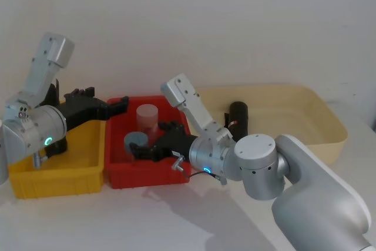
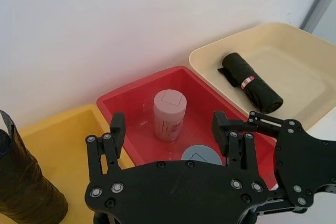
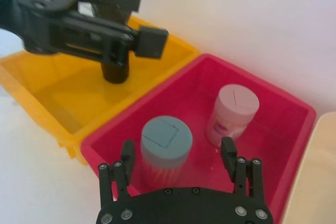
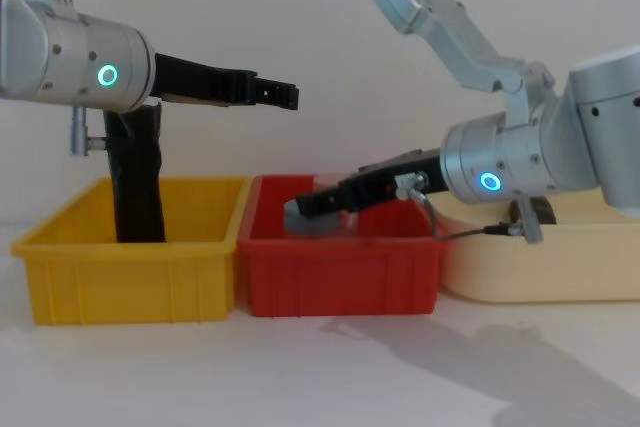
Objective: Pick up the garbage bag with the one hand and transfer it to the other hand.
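Black crinkly plastic garbage bag roll w/ red-white label band lies flat in cream oval tub, untouched, well apart from both grippers. Left gripper, green ring: raised above yellow bin / red bin boundary, fingers apart, empty. Right gripper, blue ring: low inside red bin, fingers apart, near grey-capped cylinder. Pink cylinder upright in same bin. Plain black roll stands upright in yellow bin.

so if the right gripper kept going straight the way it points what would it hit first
Probably the grey-lidded canister in the red bin: the right gripper is open and aimed down at it, fingers either side. Depth is unclear, so this is a judgement.
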